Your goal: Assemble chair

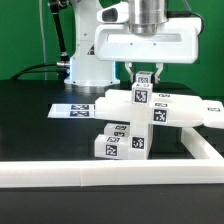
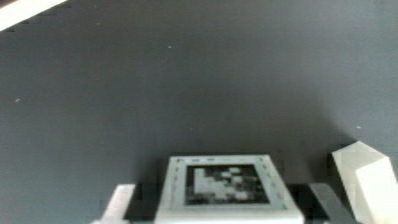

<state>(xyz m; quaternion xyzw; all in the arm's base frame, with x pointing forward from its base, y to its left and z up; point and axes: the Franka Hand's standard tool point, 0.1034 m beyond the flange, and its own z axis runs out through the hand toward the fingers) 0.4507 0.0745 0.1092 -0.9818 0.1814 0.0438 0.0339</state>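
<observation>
The chair is a cluster of white blocky parts with black-and-white tags in the middle of the exterior view. An upright tagged part (image 1: pixel 140 105) stands on a lower tagged block (image 1: pixel 120 146), and a long bar (image 1: pixel 186 110) runs toward the exterior view's right. My gripper (image 1: pixel 145 76) comes down from above and is shut on the top of the upright part. In the wrist view the tagged face (image 2: pixel 222 182) sits between my dark fingers (image 2: pixel 146 205), with my gripper (image 2: pixel 228 208) closed around it. Another white part (image 2: pixel 365 170) shows beside it.
The marker board (image 1: pixel 76 110) lies flat on the black table at the exterior view's left of the chair parts. The long white L-shaped border rail (image 1: pixel 100 177) runs along the front and up the right side. The robot base (image 1: pixel 88 60) stands behind.
</observation>
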